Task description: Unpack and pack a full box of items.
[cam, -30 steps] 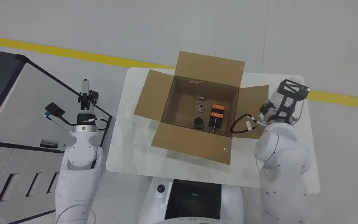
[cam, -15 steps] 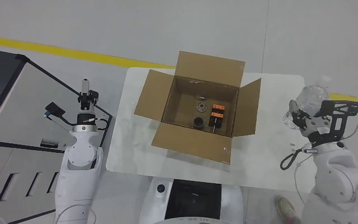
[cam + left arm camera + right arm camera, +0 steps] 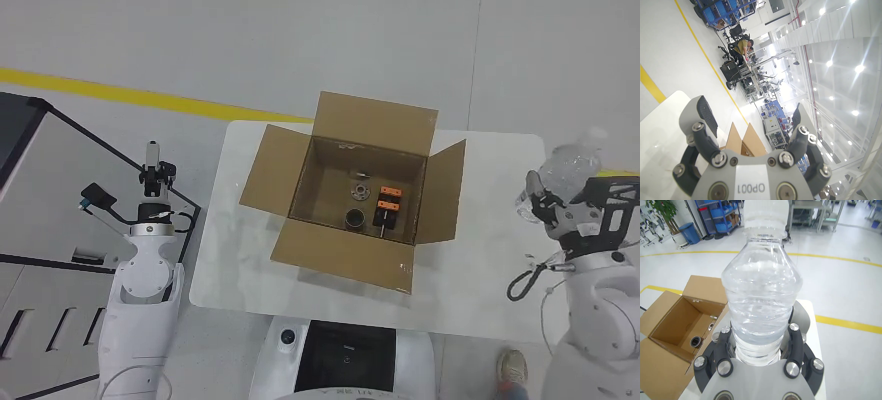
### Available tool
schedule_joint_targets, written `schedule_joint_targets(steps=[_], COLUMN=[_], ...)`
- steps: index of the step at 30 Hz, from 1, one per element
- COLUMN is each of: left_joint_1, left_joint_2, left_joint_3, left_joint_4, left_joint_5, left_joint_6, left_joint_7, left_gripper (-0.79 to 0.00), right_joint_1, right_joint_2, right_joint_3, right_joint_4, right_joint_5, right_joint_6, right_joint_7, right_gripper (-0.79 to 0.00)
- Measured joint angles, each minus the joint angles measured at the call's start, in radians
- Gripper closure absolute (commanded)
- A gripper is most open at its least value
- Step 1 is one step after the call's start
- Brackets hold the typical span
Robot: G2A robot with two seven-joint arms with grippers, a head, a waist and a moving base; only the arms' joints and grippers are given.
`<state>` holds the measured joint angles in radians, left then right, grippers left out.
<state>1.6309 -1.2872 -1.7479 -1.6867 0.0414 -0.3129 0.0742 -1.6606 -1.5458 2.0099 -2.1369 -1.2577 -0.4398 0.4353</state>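
The right gripper (image 3: 759, 338) pinches the bottle (image 3: 761, 285) low on its body, cap up, so it hangs upright over the table's (image 3: 480, 290) right edge, out of the box (image 3: 345, 255). The left gripper (image 3: 751, 111) is spread and holds nothing, off the table's left side. Parts (image 3: 389, 207) lie on the box floor, probably next to unpack.

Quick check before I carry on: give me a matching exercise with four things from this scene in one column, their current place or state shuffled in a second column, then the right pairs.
Things
1. water bottle
2. left end effector
3. orange part
4. cardboard box

States
A. flaps spread open
B. clamped in the right end effector
C. open, holding nothing
D. lying on the box floor

Pairs: 1-B, 2-C, 3-D, 4-A
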Motion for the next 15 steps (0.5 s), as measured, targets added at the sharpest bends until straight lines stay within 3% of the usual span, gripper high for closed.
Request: schedule_joint_targets(steps=[8, 11, 15], left_joint_1=[0.0, 0.0, 0.0], left_joint_2=[0.0, 0.0, 0.0], left_joint_3=[0.0, 0.0, 0.0], left_joint_4=[0.0, 0.0, 0.0], left_joint_5=[0.0, 0.0, 0.0], left_joint_6=[0.0, 0.0, 0.0], left_joint_7=[0.0, 0.0, 0.0], left_gripper=[-0.785, -0.785, -0.785], right_joint_1=[0.164, 0.198, 0.198], right_joint_2=[0.038, 0.046, 0.046], right_joint_3=[-0.016, -0.034, -0.034], right_joint_4=[0.558, 0.706, 0.701], right_joint_5=[-0.33, -0.388, -0.385], right_joint_6=[-0.063, -0.054, -0.053], right_joint_7=[-0.696, -0.778, -0.775], right_gripper=[0.0, 0.0, 0.0])
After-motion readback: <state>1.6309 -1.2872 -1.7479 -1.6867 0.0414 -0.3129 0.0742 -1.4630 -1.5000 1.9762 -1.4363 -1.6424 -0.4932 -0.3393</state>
